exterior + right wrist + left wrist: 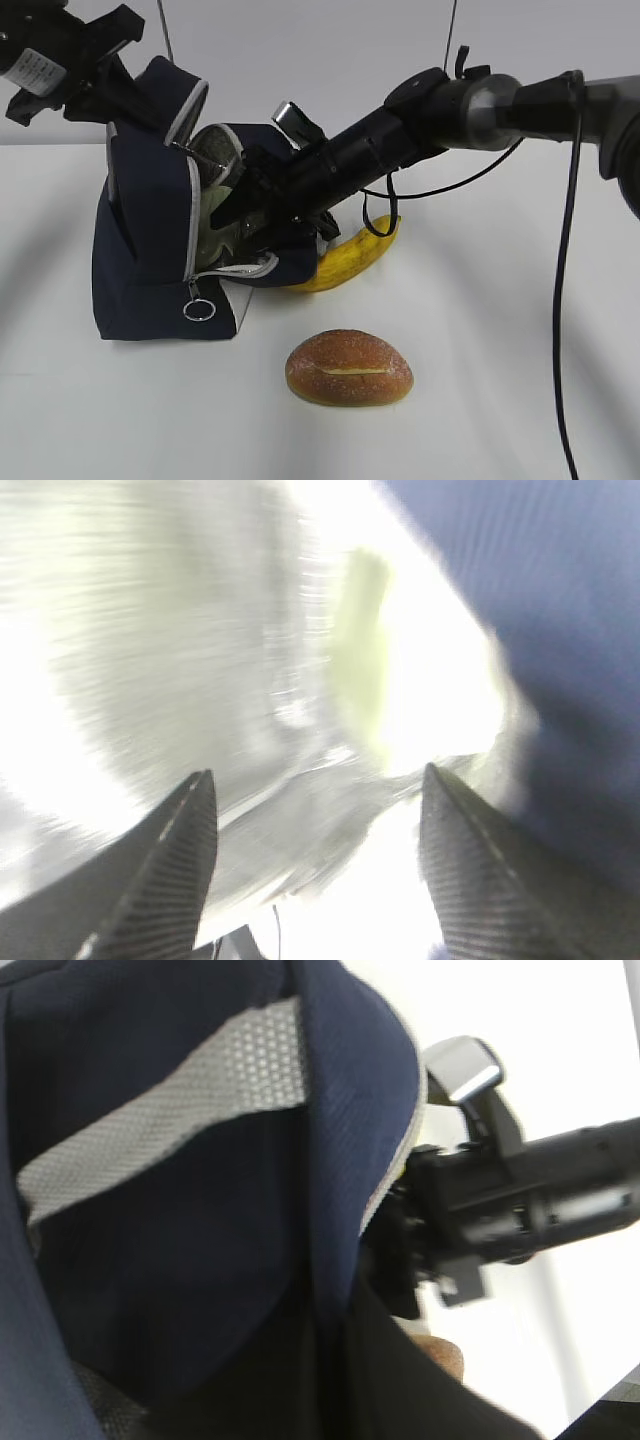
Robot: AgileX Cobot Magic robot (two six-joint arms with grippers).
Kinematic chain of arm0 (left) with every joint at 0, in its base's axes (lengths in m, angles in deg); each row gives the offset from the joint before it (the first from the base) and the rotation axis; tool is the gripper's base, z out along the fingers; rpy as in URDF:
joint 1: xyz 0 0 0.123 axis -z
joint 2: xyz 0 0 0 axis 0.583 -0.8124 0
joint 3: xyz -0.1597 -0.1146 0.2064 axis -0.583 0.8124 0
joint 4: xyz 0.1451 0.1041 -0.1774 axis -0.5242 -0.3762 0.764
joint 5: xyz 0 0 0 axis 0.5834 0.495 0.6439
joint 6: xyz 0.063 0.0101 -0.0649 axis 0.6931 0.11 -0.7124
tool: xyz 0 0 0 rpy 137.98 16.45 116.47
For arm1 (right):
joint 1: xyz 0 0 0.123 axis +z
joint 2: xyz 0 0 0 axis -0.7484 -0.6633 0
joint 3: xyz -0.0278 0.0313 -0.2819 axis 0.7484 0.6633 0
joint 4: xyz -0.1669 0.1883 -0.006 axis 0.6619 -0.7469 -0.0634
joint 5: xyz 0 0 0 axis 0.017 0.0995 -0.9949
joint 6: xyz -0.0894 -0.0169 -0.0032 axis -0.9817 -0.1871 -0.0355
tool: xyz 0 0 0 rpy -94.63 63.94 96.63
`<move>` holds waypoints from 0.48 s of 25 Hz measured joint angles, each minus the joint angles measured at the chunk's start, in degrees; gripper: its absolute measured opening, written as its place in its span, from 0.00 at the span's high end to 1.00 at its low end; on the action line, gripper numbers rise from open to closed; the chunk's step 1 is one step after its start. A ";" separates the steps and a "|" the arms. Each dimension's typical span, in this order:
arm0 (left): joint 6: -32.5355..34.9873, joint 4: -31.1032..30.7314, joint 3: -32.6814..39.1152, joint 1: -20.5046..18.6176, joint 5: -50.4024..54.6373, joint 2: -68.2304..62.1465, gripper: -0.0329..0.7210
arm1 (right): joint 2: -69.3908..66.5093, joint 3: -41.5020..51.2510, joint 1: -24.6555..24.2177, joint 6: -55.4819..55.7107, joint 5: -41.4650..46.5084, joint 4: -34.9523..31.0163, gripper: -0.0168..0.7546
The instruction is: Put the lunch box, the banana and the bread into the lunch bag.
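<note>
Inside the lunch bag (150, 260), at nine o'clock on the worktop (500, 400), the right gripper (315, 870) reaches through the mouth, its fingers (165, 870) apart with nothing between them. The navy bag leans, its flap lifted by the left gripper (120, 90); those fingers are together on the fabric. A pale green shape against the foil lining looks like the lunch box (360, 645), so that step seems done. Next comes the banana (350, 255), yellow and curved, just beside the bag at its three o'clock. Last, the glossy bread (349, 368) lies at six o'clock, apart.
</note>
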State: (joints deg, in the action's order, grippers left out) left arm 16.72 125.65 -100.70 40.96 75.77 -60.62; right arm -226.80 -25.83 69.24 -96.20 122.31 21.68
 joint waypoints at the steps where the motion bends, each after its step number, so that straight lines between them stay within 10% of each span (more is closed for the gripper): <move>1: 0.00 -0.26 0.00 0.00 0.00 0.00 0.96 | 0.00 -1.02 -0.60 0.00 2.01 0.00 0.37; 12: 0.07 -4.56 0.00 0.00 0.48 0.00 0.96 | 11.90 -3.53 -1.32 6.33 6.11 9.14 0.37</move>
State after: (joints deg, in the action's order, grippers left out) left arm 16.79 121.09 -100.70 40.96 76.26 -60.62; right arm -214.90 -29.36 67.93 -89.87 128.42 30.82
